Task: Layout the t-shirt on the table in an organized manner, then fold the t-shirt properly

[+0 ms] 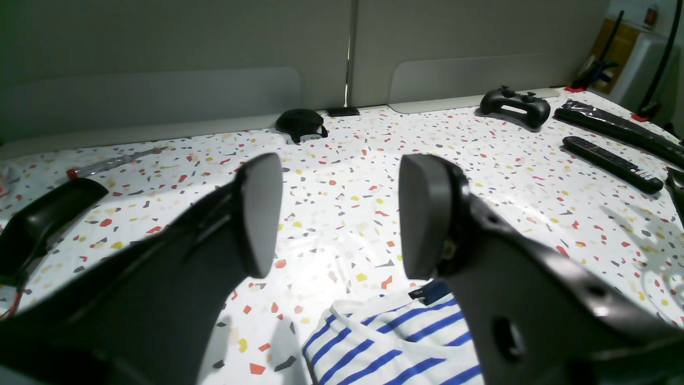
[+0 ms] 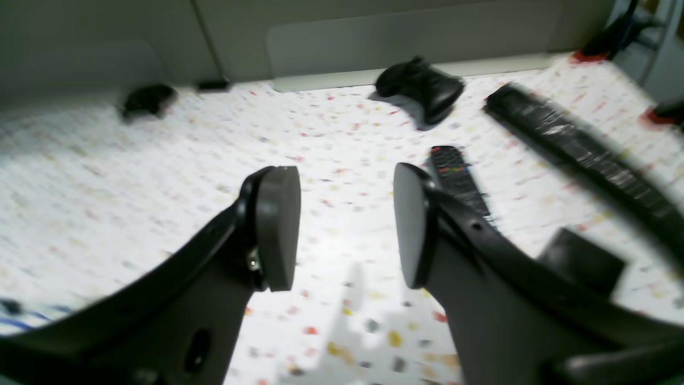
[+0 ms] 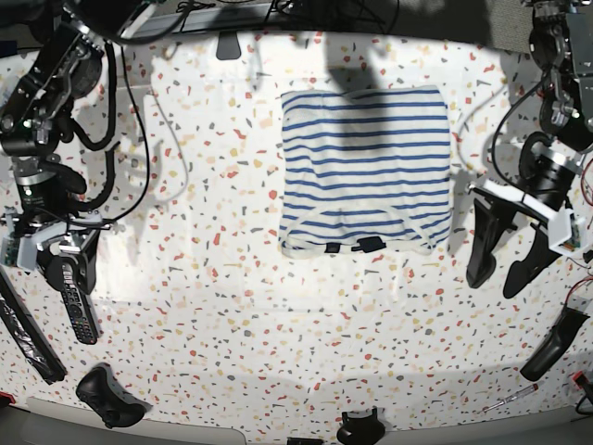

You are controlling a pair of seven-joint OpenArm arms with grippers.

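The t-shirt (image 3: 366, 171) is white with thin blue horizontal stripes and a small dark neck label (image 3: 371, 245). The tabletop (image 3: 232, 306) is white, speckled with red, orange, yellow and grey flecks.

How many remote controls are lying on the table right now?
1 that is clearly a remote, with buttons, lying under the right hand at the table edge. The long black wrapped bar beside it could be another; I cannot tell.
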